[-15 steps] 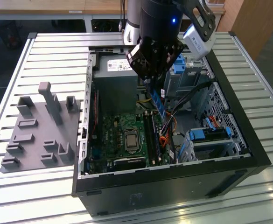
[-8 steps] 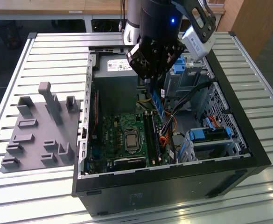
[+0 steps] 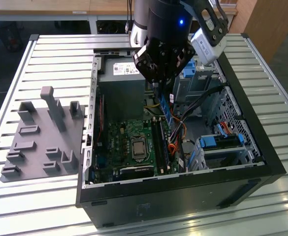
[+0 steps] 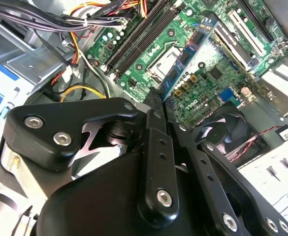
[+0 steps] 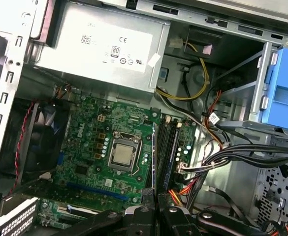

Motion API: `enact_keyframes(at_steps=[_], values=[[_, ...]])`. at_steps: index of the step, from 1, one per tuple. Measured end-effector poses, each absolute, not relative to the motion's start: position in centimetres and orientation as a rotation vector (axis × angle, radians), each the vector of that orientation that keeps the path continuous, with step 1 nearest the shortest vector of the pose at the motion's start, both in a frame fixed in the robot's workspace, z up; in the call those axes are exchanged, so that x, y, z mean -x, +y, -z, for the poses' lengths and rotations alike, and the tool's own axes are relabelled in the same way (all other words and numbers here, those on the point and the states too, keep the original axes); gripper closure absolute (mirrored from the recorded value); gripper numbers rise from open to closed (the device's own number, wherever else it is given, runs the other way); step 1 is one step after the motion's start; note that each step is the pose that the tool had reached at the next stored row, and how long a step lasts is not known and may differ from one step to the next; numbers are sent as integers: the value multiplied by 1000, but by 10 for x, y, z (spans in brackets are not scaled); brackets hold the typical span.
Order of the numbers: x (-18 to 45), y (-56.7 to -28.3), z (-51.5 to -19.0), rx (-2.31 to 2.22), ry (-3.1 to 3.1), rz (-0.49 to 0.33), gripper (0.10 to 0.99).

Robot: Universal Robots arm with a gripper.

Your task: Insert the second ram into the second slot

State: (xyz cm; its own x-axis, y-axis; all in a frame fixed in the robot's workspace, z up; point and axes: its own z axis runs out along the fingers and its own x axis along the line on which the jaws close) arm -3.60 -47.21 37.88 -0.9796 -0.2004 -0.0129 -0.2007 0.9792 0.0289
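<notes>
Holding the second ram (image 3: 166, 112) on edge above the memory slots (image 5: 169, 147), not yet seated.
Clamped tight in the gripper (image 4: 156, 101), length set parallel to the slots, likely for a straight push down; all inside the open computer case (image 3: 262, 142), beside the processor socket (image 5: 121, 155).

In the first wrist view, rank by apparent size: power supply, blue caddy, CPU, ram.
1. power supply
2. blue caddy, though the frame edge cuts it off
3. CPU
Unranked: ram. It is seen edge-on, longer than the CPU yet only a sliver, and nearer the camera.
</notes>
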Motion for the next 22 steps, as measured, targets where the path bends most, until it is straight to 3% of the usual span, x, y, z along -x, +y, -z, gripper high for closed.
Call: enact_keyframes(at_steps=[22], values=[[36, -472, -379, 95, 3128, -46, 949]])
